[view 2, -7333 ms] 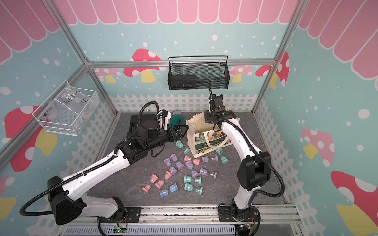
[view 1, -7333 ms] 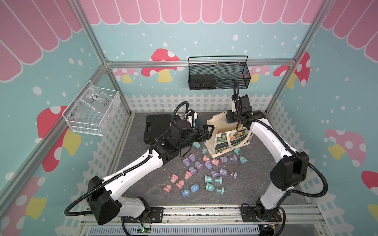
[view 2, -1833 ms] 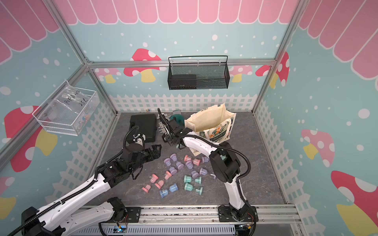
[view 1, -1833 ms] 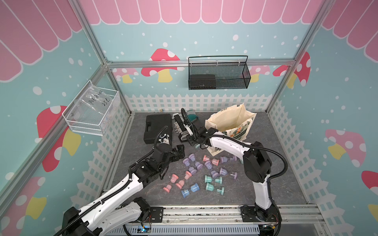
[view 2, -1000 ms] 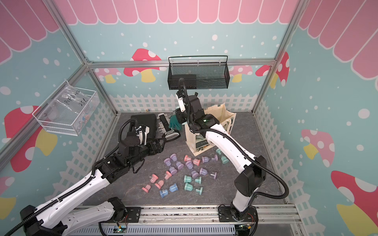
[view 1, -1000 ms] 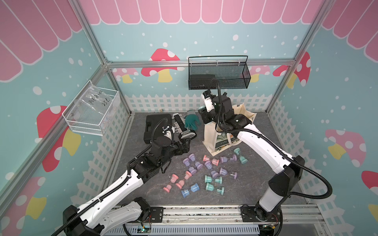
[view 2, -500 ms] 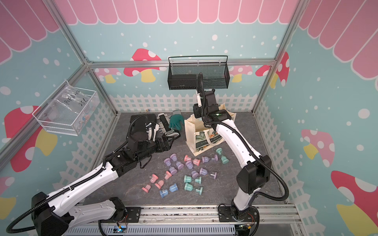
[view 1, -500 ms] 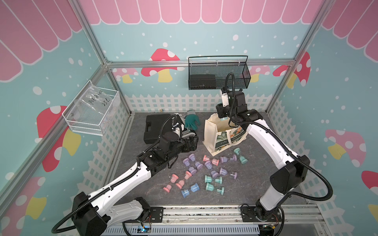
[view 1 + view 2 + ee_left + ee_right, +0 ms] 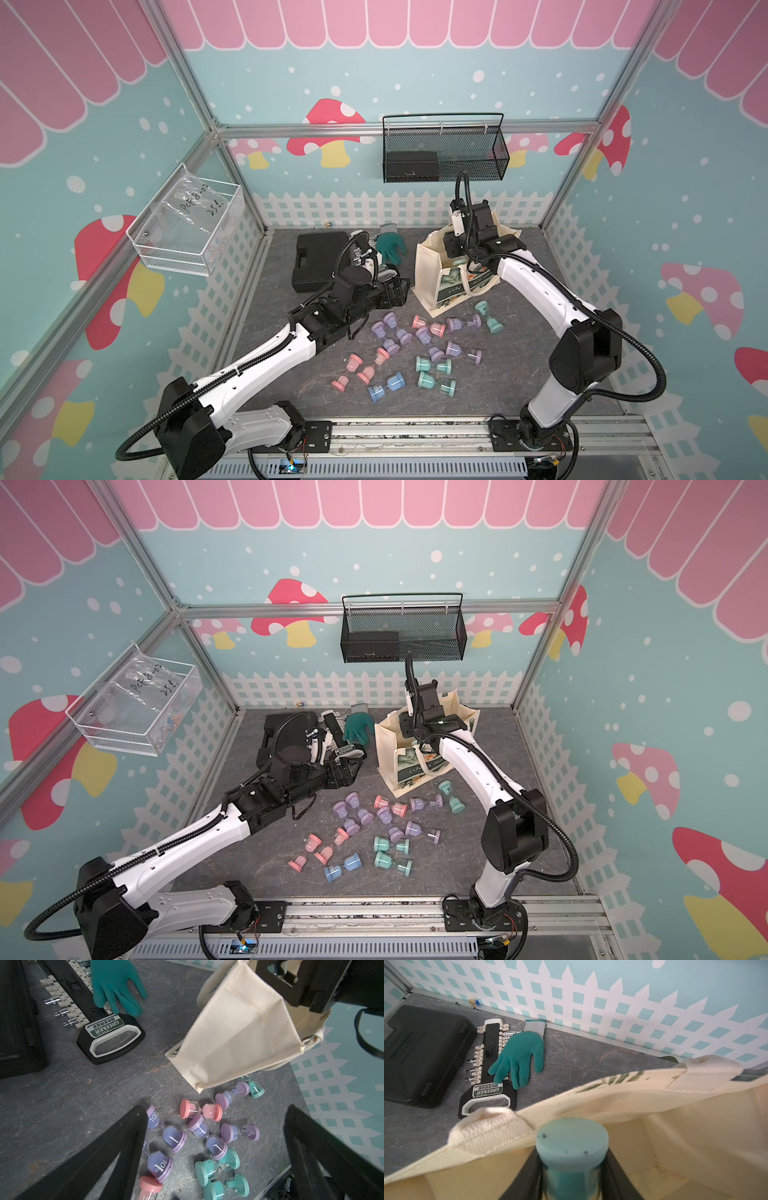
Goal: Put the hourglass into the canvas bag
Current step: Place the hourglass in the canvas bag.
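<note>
At canvas bag [image 9: 623, 1101] mouth | right jaws clamp teal hourglass [image 9: 572, 1140]

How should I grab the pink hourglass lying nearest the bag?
Grip the pink hourglass at its narrow glass waist, coming straight down from above, jaws across its length. It lies on its side, and the wider caps at both ends should keep it from slipping. A purple hourglass crowds one side.
</note>
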